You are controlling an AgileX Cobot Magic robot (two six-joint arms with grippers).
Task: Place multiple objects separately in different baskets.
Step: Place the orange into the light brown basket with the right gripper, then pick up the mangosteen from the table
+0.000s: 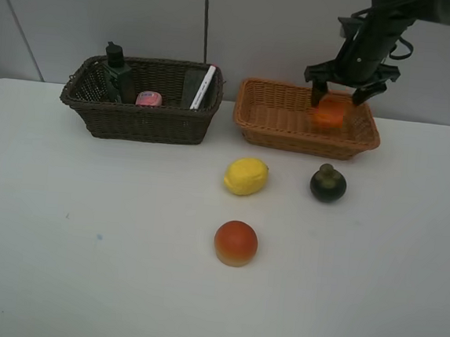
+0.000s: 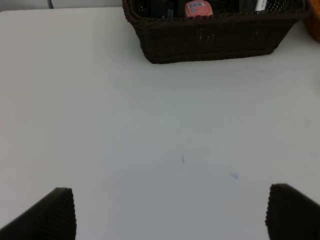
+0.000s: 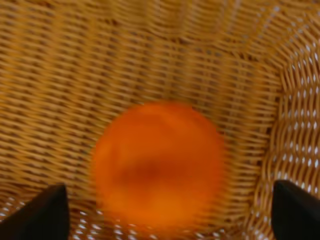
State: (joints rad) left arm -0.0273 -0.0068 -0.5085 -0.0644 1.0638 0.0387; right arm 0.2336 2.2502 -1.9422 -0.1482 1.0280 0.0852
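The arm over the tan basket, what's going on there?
The right gripper hangs open over the light orange-tan basket, with the orange inside it below. The dark brown basket holds a dark green bottle, pink bottle and white marker. The lemon, mangosteen and red-orange fruit lie on the table. The left gripper is open, holding nothing.

Right arm [image 1: 381, 36] reaches in from the upper right, wrist pointing steeply down; the right tool [image 1: 340, 96] hangs with its two dark fingers [image 3: 45, 215] spread wide. Left tool [image 2: 170, 215], visible only in its own wrist view, likewise has both fingers wide apart.
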